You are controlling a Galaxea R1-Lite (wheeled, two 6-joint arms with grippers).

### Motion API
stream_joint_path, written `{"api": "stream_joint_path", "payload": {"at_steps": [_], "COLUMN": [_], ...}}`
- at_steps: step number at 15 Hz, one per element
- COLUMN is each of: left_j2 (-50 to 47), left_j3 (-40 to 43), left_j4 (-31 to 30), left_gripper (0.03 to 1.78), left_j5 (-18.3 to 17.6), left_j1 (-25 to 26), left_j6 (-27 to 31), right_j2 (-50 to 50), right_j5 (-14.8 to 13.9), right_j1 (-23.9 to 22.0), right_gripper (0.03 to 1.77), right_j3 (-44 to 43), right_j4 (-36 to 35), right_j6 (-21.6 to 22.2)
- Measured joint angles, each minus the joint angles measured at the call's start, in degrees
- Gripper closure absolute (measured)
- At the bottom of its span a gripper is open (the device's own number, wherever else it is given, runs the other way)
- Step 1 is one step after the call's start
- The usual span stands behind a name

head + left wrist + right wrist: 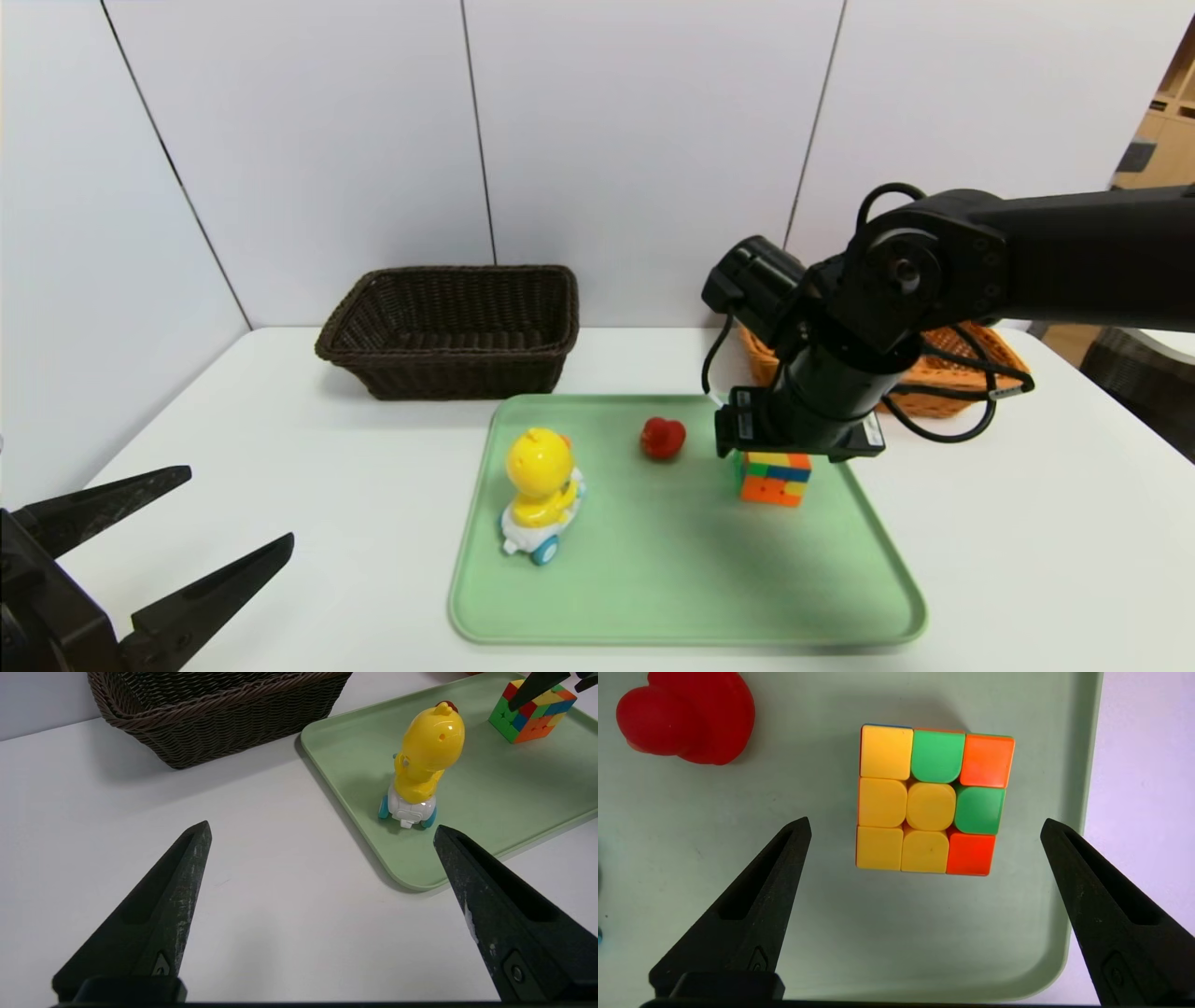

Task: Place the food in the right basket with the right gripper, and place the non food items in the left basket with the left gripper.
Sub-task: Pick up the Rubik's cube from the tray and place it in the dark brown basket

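On the green tray stand a yellow duck toy on a white wheeled base, a small red rubber duck and a multicoloured puzzle cube. My right gripper hangs open just above the cube, pointing straight down, nothing between its fingers. The red duck lies off to one side of it. My left gripper is open and empty over the table's near left, short of the duck toy. The striped loaf is not in view.
The dark brown basket stands at the back, left of the tray. The orange basket sits at the back right, mostly hidden behind my right arm and its cables. White wall panels close off the back.
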Motion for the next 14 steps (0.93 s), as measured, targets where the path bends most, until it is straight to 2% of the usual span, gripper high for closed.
{"api": "stream_joint_path", "payload": {"at_steps": [9,11,14], "left_j2": [-0.26,-0.26,-0.28], "left_j3": [0.41,0.44,0.52], "left_j4": [0.0,0.0,0.0], "left_gripper": [0.12,0.12,0.12], "left_j5": [0.02,0.02,0.0], "left_j1": [0.0,0.0,0.0], "left_j6": [-0.07,-0.11,-0.09], "right_j2": [2.38,2.73,2.93], "right_j5": [0.01,-0.07,-0.07], "right_j1": [-1.62,-1.65,-1.6], "right_gripper": [0.11,0.48,0.84], "right_j3": [0.05,0.05,0.05], "right_j4": [-1.13,-1.11,-1.11], "right_j6": [-0.09,-0.11,-0.09]}}
